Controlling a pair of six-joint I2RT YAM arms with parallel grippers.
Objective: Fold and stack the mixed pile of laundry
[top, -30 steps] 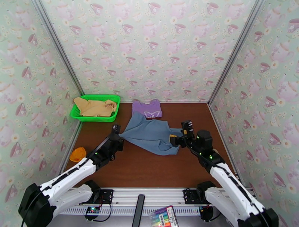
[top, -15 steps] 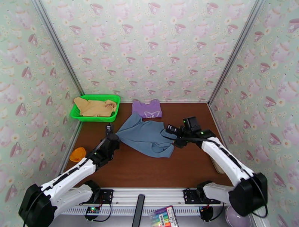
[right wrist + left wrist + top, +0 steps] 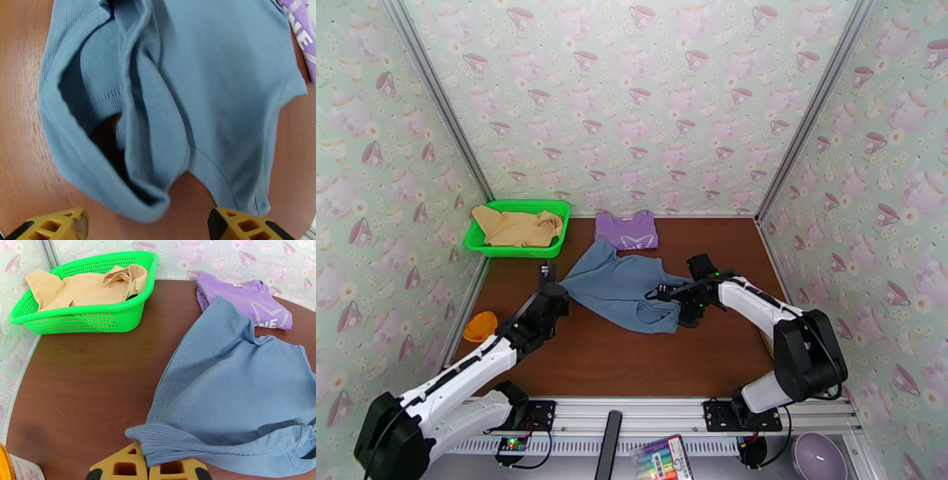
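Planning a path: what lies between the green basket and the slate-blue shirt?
Bare brown tabletop lies between the green basket and the slate-blue shirt, clearest in the left wrist view.

Showing slate-blue with fine ribbing across the shirt (image 3: 628, 288). Carrying a white butterfly print and white lettering on the purple T-shirt (image 3: 626, 229). Glowing bright green over the mesh basket (image 3: 513, 253), with plain tan-yellow on the garment (image 3: 513, 227) inside. Spreading reddish-brown wood grain along the table (image 3: 632, 355). Repeating pink teacups, teapots and small pale flowers on mint green over the walls (image 3: 632, 103). Pairing white shells with black joints on both arms (image 3: 466, 371), ochre-yellow on the finger pads (image 3: 55, 225).
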